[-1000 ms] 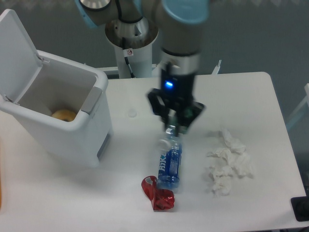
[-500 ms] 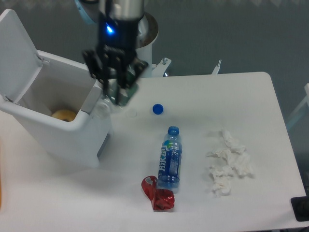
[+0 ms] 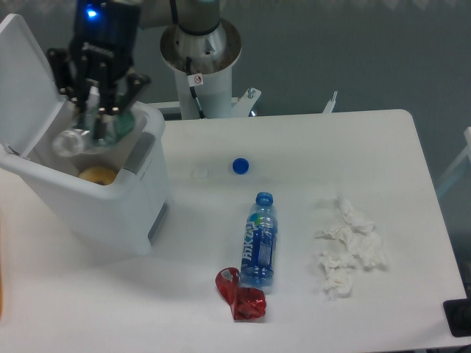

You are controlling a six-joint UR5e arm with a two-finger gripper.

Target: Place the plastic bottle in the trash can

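- Hand [image 3: 98,110]: fingers pinching the plastic bottle [image 3: 79,137], held tilted over the open trash can [image 3: 88,184].
- Bottle blurred; grip point hard to see.
- Inside the can: a tan round item [image 3: 97,175], partly hidden by the rim.

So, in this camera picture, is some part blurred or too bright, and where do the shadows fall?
In the fixed camera view, the gripper and the plastic bottle it holds over the trash can look soft. The blue bottle and tissues are sharp. The white table looks washed out, with faint shadows; the blue light on the arm blooms.
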